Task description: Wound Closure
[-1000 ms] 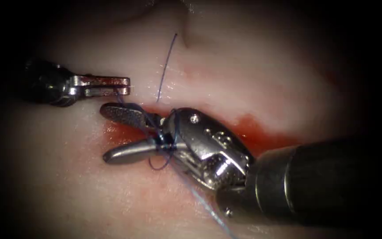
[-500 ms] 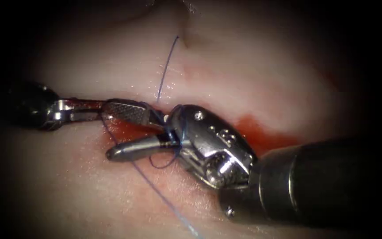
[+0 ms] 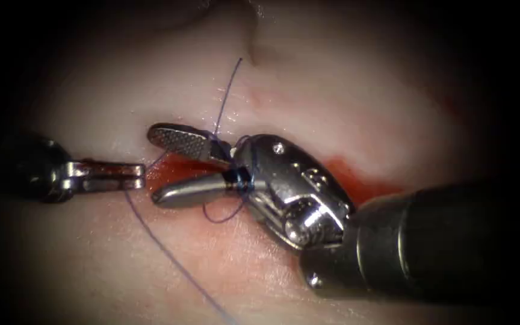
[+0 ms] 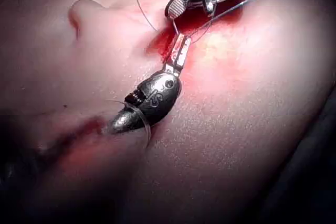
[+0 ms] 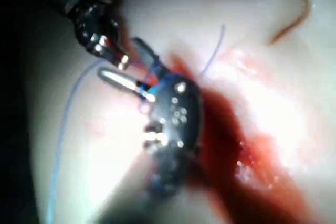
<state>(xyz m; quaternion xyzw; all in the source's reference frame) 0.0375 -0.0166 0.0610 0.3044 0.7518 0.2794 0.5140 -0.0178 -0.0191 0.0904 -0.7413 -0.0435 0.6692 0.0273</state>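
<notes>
While the right tool (image 3: 167,165) lies over the cut with its fingers spread wide, blue thread (image 3: 227,96) is wound around their base near the hinge, with a small loop hanging below. The left tool (image 3: 133,176) sits just to the left of the cut, its fingers pressed together on the thread (the strand trails from them down across the tissue (image 3: 91,265) toward the lower edge). A free thread end rises from beside the right tool's upper finger up over the pale tissue. Red fluid (image 3: 344,174) pools along the cut beneath and behind the right tool. No needle can be made out.
</notes>
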